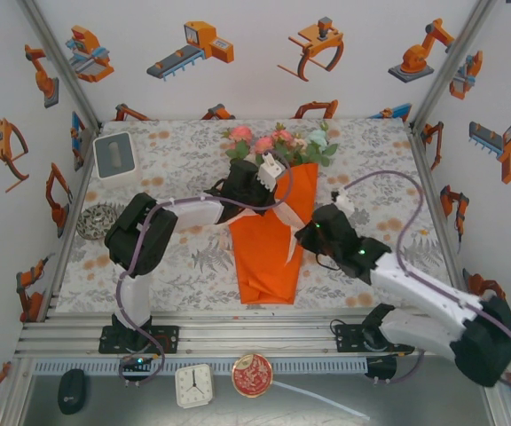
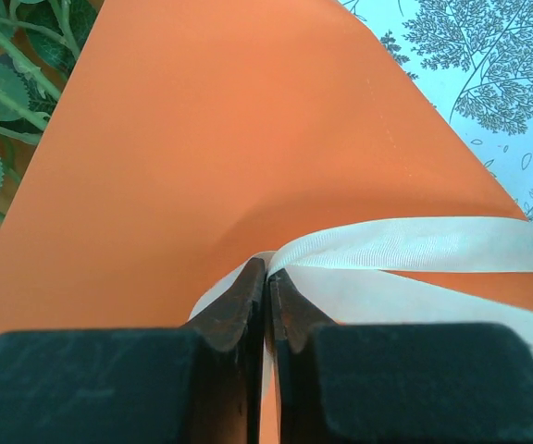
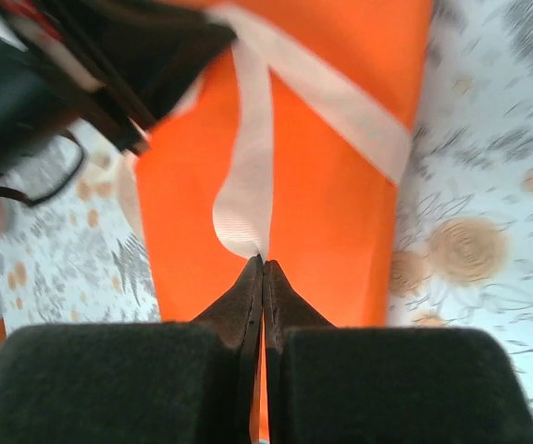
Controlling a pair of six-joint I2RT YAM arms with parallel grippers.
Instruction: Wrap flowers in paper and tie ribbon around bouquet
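Two end effectors work at the bouquet [image 1: 273, 231], which lies along the middle of the counter [image 1: 176, 266]. Its flowers [image 1: 278, 142] point at the far edge and the narrow tip of the paper [image 2: 202, 139] points at the near edge.

The left end effector [image 2: 266, 273] hangs over the upper left side of the cone. Its fingers are almost together and clamped on the ribbon [image 2: 405, 245], which loops out of the tips and runs off to the right across the orange sheet. Green leaves show at the paper's left border in the left wrist view.

The right end effector [image 3: 263, 264] sits at the cone's right border. Its fingers are pressed together, with a folded end of the ribbon caught at the tips. From there the strip climbs to a band crossing the paper slantwise.

Open flowered cloth lies right of the bouquet toward the right edge, and also between the cone's tip and the near edge. On the left, a white box [image 1: 113, 155] stands in the far left corner and a round patterned dish [image 1: 98, 220] rests at the left edge.

White walls [image 1: 238, 53] printed with orange robots close in three sides. Beyond the near edge, on a grey ledge, lie a clock [image 1: 192, 384], a red round tin [image 1: 252, 374] and a black mouse [image 1: 73, 390].
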